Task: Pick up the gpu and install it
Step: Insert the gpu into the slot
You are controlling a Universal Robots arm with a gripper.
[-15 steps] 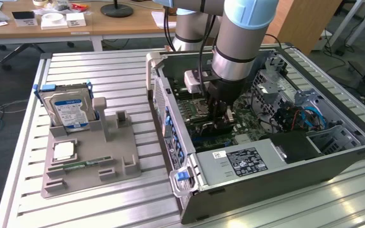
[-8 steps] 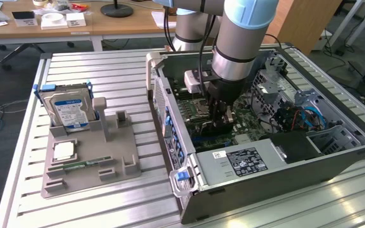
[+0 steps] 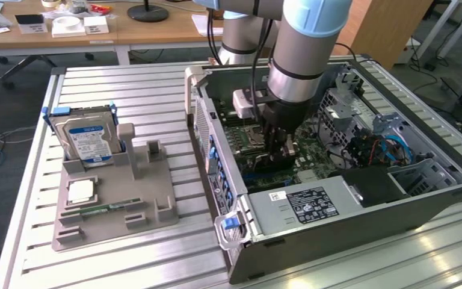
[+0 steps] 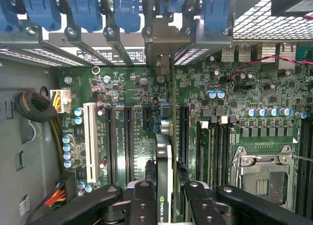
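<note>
- The gripper was closed on the gpu, its two black fingers pressing either face of the thin card, which stood on edge between them in the wrist view.
- The card's lower edge ran down toward the motherboard, in line with the long black expansion slots; whether the edge had entered a slot could not be told.
- Beyond the card, its metal bracket end reached the rear slot openings, under the row of blue retaining clips.
- In the exterior view the gripper was lowered inside the open computer case, directly over the board, beside the empty processor socket.
- Progress, as a judgement: pick-up was finished and the card had been carried to its slot; seating remained unconfirmed, and the grip had not been let go.
- Farther off, toward the exterior view's left, the grey parts holder on the slatted table kept the silver hard drive upright and a small green memory stick standing on its long edge.
</note>
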